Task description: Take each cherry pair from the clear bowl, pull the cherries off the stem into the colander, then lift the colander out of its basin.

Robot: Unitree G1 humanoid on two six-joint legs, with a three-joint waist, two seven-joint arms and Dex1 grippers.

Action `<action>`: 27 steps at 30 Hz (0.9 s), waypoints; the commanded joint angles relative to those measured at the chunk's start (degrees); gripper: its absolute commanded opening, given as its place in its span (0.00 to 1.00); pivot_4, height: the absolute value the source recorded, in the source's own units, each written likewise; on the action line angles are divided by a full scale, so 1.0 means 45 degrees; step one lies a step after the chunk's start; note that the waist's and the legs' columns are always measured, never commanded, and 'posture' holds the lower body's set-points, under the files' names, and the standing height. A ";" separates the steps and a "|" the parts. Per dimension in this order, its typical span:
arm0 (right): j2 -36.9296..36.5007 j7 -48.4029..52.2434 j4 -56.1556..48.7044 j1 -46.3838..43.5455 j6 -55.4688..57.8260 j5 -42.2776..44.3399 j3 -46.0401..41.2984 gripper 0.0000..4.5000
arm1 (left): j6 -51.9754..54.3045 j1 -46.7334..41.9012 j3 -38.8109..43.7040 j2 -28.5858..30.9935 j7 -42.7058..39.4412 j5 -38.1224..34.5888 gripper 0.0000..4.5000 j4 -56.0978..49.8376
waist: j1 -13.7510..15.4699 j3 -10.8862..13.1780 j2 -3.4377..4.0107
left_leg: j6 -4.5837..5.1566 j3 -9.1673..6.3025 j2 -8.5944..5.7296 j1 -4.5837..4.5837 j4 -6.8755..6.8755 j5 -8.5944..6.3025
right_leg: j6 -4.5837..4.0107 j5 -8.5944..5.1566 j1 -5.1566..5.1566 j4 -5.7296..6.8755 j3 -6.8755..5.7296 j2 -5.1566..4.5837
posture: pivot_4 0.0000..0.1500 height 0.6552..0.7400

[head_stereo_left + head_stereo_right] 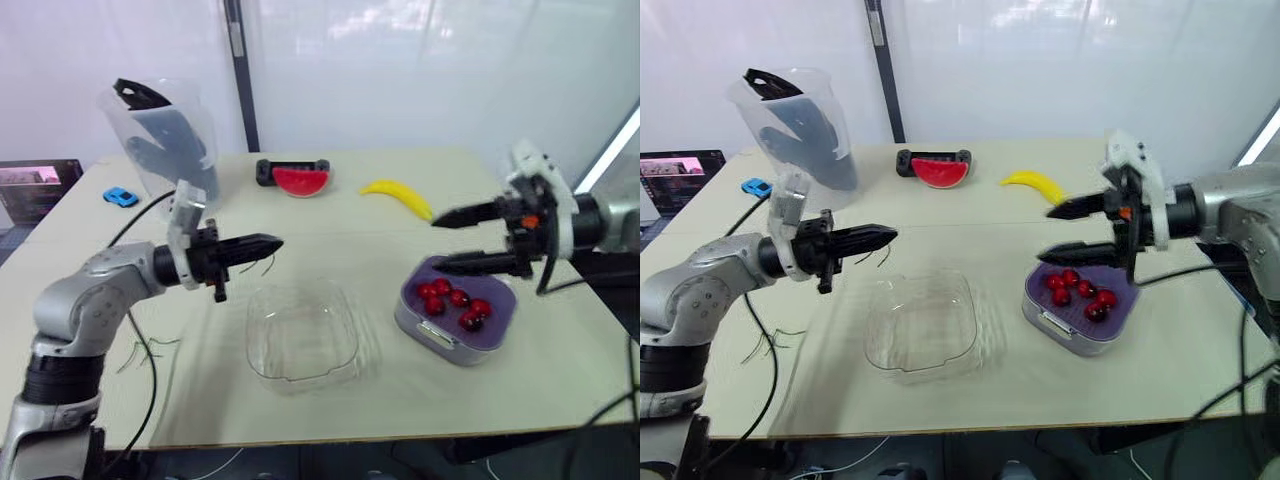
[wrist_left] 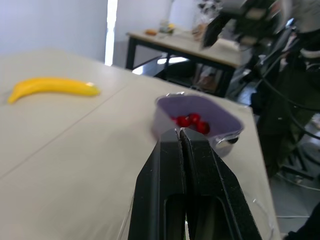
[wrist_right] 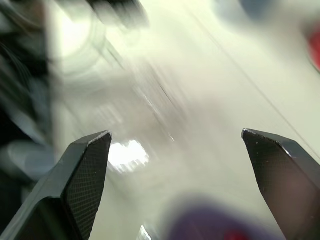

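Hovering above a beige tabletop (image 1: 420, 400), the robot's left gripper (image 1: 278, 241) is pointing toward the middle of the table with its two black fingers pressed flat together. It is hanging near the far left corner of a clear plastic bowl with rounded corners (image 1: 262, 300), without touching it. The bowl is sitting at the table's centre. A thin dark strand (image 1: 267, 265), much like a stem, is curling down just under the fingertips. Whether it is being pinched cannot be told.

On the robot's right, the right gripper (image 1: 438, 243) is hanging with its fingers spread wide, one above the other, its tips over the far left edge of a purple colander (image 1: 493, 335). The colander is resting inside a pale grey basin (image 1: 412, 322), just to the right of the bowl. A cluster of glossy red cherries (image 1: 455, 300) is lying loose in the colander, below the lower finger and apart from it.

Further back, a yellow banana (image 1: 398, 196) is lying on the tabletop, well apart from the bowl. A red watermelon slice (image 1: 300, 182) is leaning against a black block near the far edge. A tall clear plastic jug with dark objects inside (image 1: 165, 140) is standing at the far left corner. A small blue toy car (image 1: 120, 196) is sitting just beside the jug.
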 commanded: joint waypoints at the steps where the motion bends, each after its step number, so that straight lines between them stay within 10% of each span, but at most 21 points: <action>1: 0.0983 -0.0622 -0.0445 -0.0857 0.0328 0.0594 0.0296 0.99 | 0.0452 0.1312 0.1803 0.0488 0.1069 -0.0223 0.00 -0.0143 | 0.0043 -0.0001 -0.0002 | 0.0000 -0.0008 0.0005 0.0000 -0.0002 0.0000 | 0.0000 0.0000 -0.0001 0.0004 -0.0005 0.0006 | 1.00 1.00; 19: 0.3013 -0.0951 0.0498 -0.1704 -0.1143 -0.1021 0.2044 0.99 | 0.0581 0.7841 0.4629 -0.0033 0.3515 0.0812 0.00 0.0744 | 0.0198 -0.0004 -0.0014 | 0.0008 -0.0007 -0.0009 -0.0010 0.0004 -0.0006 | -0.0004 0.0002 -0.0012 0.0009 -0.0018 -0.0031 | 1.00 1.00; 27: 0.2942 -0.1082 0.0491 -0.1763 -0.1004 -0.1084 0.1859 1.00 | 0.0173 0.7680 0.4342 0.0340 0.3423 0.1686 0.79 0.1391 | 0.0113 -0.0004 -0.0014 | 0.0008 -0.0004 -0.0004 -0.0010 -0.0007 -0.0006 | -0.0004 0.0002 -0.0022 0.0007 -0.0015 -0.0031 | 1.00 1.00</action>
